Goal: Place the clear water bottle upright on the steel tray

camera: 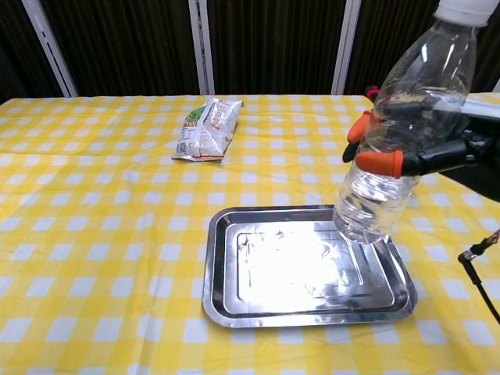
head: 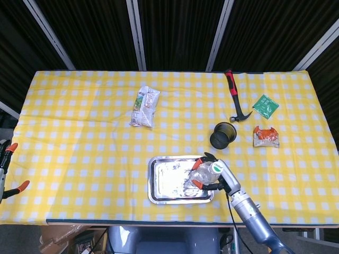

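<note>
The head view is showing the whole table (head: 79,137) under its yellow checked cloth, and things the chest view is missing: a red-handled hammer (head: 234,98) at about 1 o'clock from the steel tray (head: 159,182), a green packet (head: 265,106) and an orange-and-white packet (head: 265,137) further out at 2 o'clock, and orange-tipped parts (head: 7,168) of the left hand at the 9 o'clock edge, its fingers spread wide open. The black mesh cup (head: 223,135) is standing just beyond the tray at 1 o'clock; nothing is showing inside it.

The chest view is giving the close detail. The right hand (camera: 437,152) is gripping the clear water bottle (camera: 402,125) around its middle, orange fingertips (camera: 379,162) pressing on the near and far sides. The bottle is leaning slightly, its white cap up at 1 o'clock, its base hanging over the right part of the steel tray (camera: 226,297); whether it is touching the metal I cannot tell. Water is filling the lower part of the bottle. The tray's bare metal is glaring under the light. A white snack bag (camera: 205,130) is lying at 11 o'clock from the tray, well apart.
</note>
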Robot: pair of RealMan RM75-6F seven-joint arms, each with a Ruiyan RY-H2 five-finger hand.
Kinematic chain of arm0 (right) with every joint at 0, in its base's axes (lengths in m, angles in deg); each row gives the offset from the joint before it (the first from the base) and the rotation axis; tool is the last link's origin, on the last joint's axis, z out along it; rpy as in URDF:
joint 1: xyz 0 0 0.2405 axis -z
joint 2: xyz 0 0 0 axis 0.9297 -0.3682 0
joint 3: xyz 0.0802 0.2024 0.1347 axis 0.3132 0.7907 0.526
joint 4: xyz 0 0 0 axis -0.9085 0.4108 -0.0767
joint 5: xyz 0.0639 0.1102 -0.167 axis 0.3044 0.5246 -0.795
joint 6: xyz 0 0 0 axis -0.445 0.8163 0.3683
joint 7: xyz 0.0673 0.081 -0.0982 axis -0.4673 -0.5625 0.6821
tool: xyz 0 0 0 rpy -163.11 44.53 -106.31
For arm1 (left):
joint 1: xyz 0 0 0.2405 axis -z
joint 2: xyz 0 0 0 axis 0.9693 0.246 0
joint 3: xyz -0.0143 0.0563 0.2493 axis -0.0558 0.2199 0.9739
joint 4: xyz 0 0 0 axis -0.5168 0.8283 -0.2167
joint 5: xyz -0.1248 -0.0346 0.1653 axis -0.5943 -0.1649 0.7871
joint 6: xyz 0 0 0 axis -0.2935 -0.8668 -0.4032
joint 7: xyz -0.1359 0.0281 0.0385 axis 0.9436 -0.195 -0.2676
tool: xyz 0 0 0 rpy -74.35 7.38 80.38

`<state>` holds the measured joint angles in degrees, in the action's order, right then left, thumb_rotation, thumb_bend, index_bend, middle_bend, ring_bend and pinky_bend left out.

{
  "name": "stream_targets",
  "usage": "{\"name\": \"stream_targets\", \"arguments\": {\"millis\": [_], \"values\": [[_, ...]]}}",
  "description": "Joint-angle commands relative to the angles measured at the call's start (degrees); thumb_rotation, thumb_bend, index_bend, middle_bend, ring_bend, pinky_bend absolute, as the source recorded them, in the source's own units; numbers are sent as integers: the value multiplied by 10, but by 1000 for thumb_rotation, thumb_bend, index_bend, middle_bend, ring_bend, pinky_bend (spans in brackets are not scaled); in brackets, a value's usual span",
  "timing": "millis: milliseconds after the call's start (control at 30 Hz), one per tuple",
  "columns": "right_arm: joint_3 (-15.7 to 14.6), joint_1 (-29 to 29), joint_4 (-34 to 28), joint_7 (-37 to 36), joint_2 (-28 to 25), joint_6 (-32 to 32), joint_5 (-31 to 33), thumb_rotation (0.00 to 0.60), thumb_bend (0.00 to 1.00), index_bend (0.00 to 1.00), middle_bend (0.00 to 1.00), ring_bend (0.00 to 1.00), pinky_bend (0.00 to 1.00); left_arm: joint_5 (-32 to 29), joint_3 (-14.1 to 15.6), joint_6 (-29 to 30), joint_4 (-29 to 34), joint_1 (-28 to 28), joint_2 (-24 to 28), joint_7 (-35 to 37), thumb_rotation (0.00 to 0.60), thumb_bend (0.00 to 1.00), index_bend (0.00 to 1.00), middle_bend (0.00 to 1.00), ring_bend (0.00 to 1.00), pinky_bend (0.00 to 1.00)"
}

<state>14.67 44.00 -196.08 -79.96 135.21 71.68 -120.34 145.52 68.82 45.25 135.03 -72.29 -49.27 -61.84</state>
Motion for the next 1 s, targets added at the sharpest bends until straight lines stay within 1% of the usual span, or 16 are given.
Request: {"name": "stream_targets", "arguments": {"millis": [33,100,167,200,300,467,600,700,767,867,1000], "values": [[11,-5,-36,-7,-46,-13,-10,600,819,809,616,253,0,-3,-2,2,1,-1,0,0,600,190,46,0,0,0],[26,-9,-66,-11,-80,-16,-7,600,819,809,616,254,0,-3,-2,4,1,-2,1,3,600,190,47,0,0,0],[48,-13,-100,-5,-119,-14,-3,600,819,809,616,253,0,-3,-3,7,1,-4,3,8,600,190,47,0,0,0],[62,-15,-119,3,-143,-11,2,600,819,809,616,253,0,-4,-3,7,2,-4,4,11,600,190,46,0,0,0],[90,-19,-162,26,-195,-4,18,600,819,809,616,254,0,-3,-3,9,2,-5,6,16,600,190,46,0,0,0],[116,-27,-218,35,-269,-24,65,600,819,809,616,254,0,-1,-2,9,3,-6,8,20,600,190,47,0,0,0],[122,-36,-230,45,-293,-36,94,600,819,809,616,254,0,1,-2,13,3,-8,10,24,600,190,46,0,0,0],[112,-39,-227,54,-290,-46,103,600,820,809,616,254,0,1,-3,16,3,-10,11,29,600,190,46,0,0,0],[95,-40,-217,55,-275,-58,107,600,820,809,616,254,0,-1,-3,16,2,-10,12,32,600,190,46,0,0,0],[64,-40,-183,43,-228,-78,111,600,820,809,616,253,0,1,-3,16,2,-10,13,34,600,190,46,0,0,0],[28,-36,-122,20,-150,-92,92,600,820,809,616,253,0,4,-2,18,2,-11,13,34,600,190,46,0,0,0]]}}
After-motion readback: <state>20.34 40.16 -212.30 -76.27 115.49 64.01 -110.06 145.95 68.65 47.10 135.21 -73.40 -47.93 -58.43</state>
